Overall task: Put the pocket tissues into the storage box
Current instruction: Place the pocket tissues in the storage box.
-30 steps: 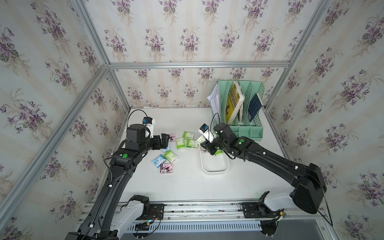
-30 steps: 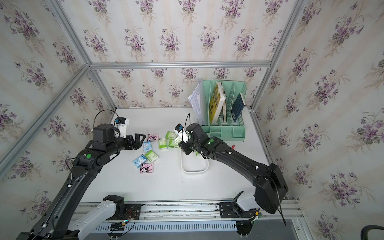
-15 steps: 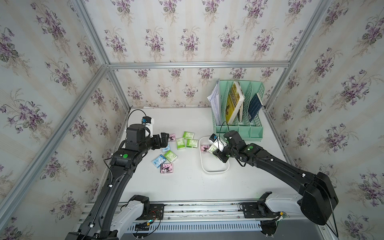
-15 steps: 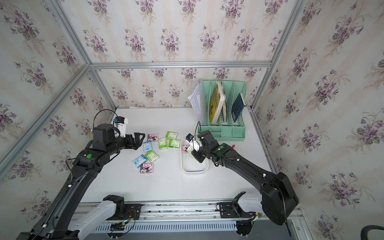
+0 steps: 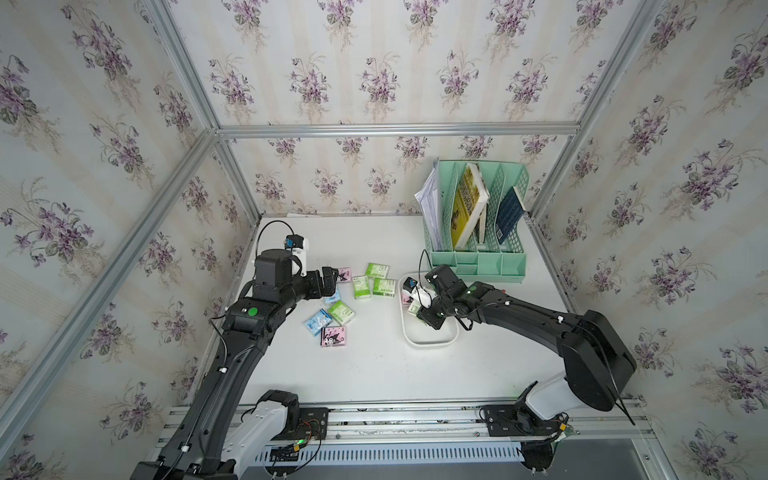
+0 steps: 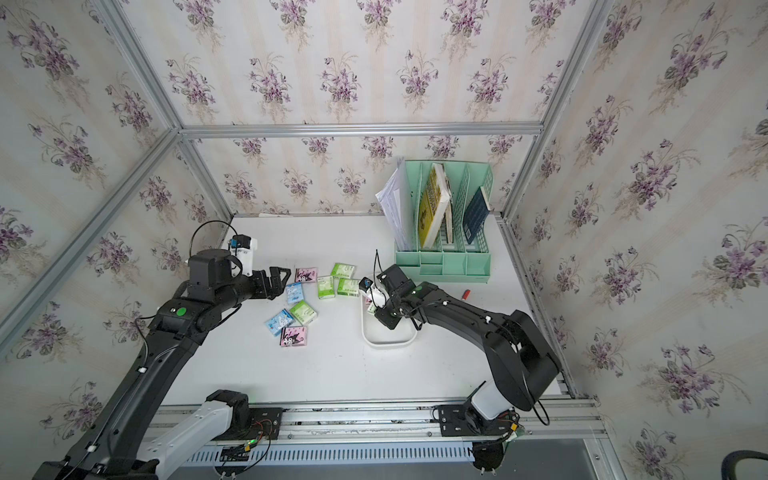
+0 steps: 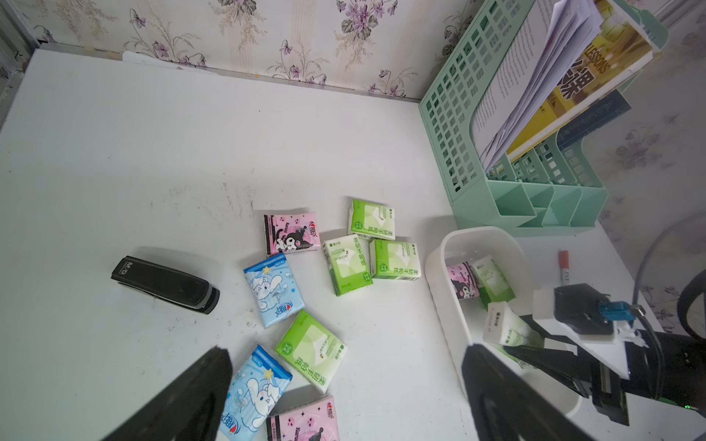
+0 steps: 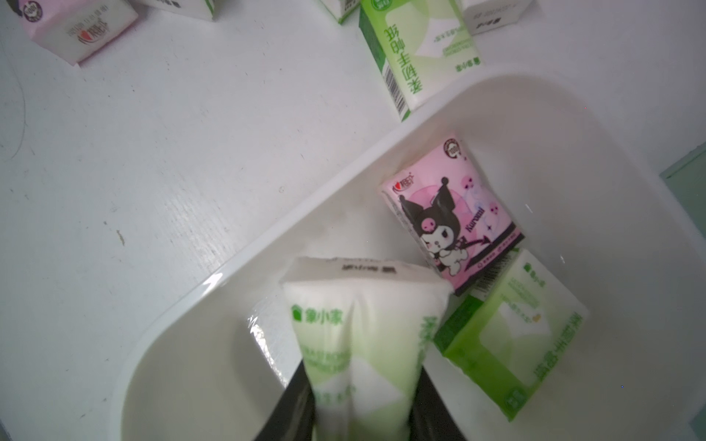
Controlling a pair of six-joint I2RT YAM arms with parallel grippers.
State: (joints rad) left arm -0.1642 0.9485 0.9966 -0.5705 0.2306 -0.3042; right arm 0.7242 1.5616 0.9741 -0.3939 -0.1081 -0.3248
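The storage box is a shallow white tub right of centre, seen in both top views. My right gripper is shut on a green-white pack of pocket tissues, held on end inside the box, about midway along its left side. A pink pack and a green pack lie in the box. Several loose packs, green, blue and pink, lie on the table left of the box. My left gripper is open above them, with nothing between its fingers.
A mint green file organizer with books and papers stands behind the box. A black stapler lies left of the loose packs. A red marker lies right of the box. Flowered walls close in three sides.
My right gripper has lowered the green-white pack into the box. The left arm has not moved.
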